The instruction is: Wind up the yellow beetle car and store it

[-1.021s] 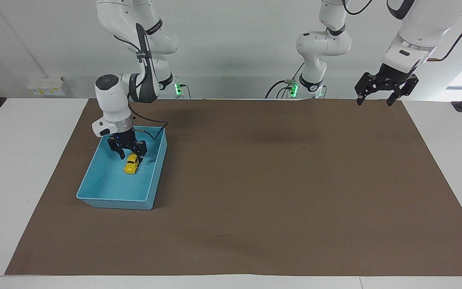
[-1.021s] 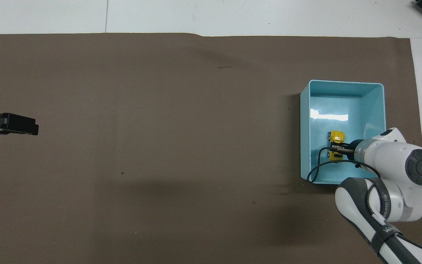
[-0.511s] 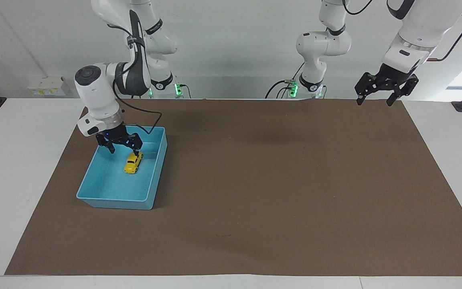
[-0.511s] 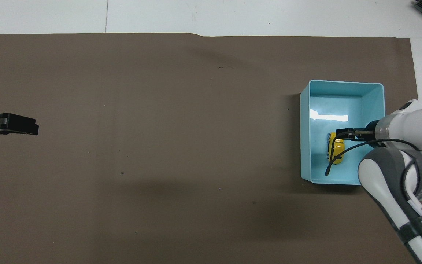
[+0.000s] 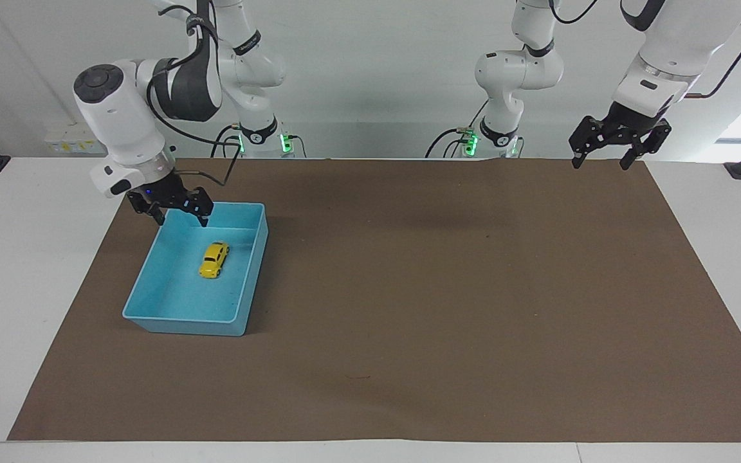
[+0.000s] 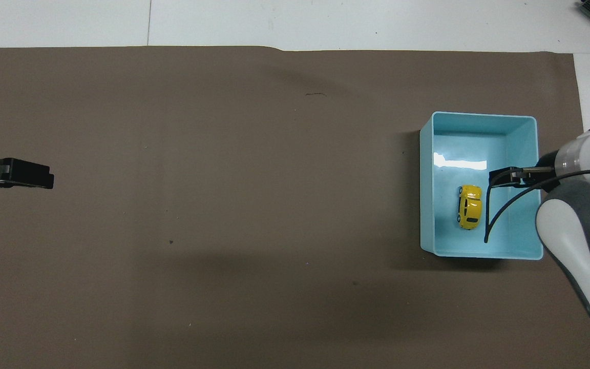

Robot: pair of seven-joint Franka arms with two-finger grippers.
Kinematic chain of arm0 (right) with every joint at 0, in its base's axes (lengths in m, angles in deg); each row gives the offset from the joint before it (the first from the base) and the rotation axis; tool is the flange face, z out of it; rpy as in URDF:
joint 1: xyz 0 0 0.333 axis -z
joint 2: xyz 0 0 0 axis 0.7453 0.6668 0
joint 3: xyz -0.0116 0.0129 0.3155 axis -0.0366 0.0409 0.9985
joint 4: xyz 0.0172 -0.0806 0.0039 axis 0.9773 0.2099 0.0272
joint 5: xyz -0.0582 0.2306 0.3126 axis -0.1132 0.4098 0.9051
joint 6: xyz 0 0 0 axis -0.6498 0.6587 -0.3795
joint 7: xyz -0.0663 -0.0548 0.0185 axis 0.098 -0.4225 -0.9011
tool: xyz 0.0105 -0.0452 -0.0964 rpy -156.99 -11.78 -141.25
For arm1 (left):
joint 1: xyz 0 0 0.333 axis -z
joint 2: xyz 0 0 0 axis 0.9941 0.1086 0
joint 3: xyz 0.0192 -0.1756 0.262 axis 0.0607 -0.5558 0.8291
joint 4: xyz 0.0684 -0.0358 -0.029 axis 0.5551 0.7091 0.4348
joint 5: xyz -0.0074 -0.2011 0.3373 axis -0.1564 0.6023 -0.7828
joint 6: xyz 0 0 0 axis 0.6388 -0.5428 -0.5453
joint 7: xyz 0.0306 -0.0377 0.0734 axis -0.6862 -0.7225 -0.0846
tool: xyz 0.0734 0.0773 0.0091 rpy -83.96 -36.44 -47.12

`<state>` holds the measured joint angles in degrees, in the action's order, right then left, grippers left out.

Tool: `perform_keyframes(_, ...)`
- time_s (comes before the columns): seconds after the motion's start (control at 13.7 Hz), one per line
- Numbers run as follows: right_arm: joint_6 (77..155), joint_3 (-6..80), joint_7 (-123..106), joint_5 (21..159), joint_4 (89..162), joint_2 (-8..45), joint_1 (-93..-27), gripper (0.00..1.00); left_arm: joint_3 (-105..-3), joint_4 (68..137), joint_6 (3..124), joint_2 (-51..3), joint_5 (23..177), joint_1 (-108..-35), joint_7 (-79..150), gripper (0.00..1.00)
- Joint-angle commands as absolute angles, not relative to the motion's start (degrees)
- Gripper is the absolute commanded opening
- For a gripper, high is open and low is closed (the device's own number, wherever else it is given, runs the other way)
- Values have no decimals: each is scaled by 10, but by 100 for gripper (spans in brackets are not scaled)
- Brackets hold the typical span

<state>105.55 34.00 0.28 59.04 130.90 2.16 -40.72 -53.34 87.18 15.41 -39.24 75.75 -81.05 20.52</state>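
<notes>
Now the tiny yellow beetle car [image 5: 213, 260] sits free on its wheels inside the blue bin [image 5: 152, 319], right gripper [image 5: 182, 213] wide-jawed empty above its right side, left gripper [image 5: 604, 159] waiting spread apart.

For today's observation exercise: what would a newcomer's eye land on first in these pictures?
The yellow beetle car lies on the floor of a blue bin at the right arm's end of the brown mat. The right gripper hangs open over the bin's right side. The left gripper waits open over the mat's left side.
</notes>
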Motion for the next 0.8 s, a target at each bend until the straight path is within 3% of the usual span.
perform_keyframes(0.0, 1007, 352, 20, 590, 1270, 20, -408, 100, -539, 868, 144, -396, 763, -821, 196, 100)
perform_keyframes(0.73, 852, 368, 8, 603, 1138, 30, -404, 100, -539, 868, 144, -396, 763, -821, 196, 100)
